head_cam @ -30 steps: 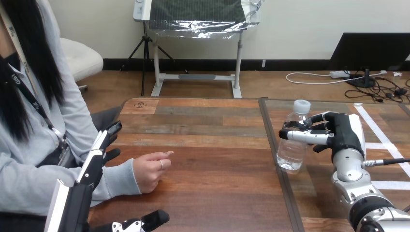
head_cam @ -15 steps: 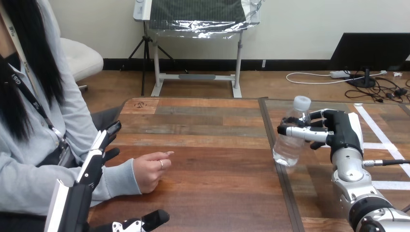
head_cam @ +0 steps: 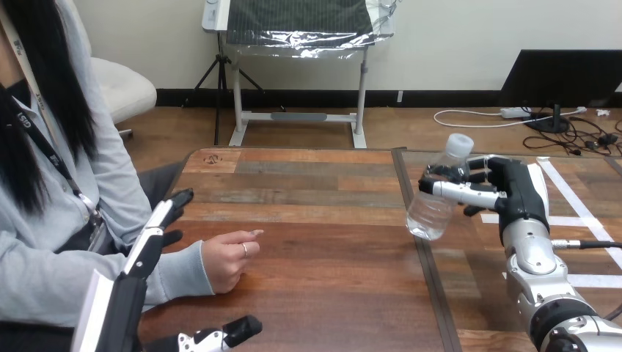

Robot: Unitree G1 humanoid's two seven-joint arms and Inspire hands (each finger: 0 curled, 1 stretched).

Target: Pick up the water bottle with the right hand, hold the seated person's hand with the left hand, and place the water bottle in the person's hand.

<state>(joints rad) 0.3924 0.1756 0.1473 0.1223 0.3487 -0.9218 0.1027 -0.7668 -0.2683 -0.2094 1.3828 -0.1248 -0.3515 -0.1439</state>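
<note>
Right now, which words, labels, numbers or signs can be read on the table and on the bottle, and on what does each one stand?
None can be read.
The water bottle, held by the right hand: clear, with no label or print that I can make out.
The table: bare wood, no writing.
The white tape strips on the table: no marks visible.

I see a clear water bottle [head_cam: 435, 194] with a white cap [head_cam: 460, 144], my black right hand [head_cam: 513, 192] and left hand [head_cam: 150, 236] with white shells, and a table [head_cam: 323, 220] of mixed brown boards crossed by white tape stripes [head_cam: 590, 280].
</note>
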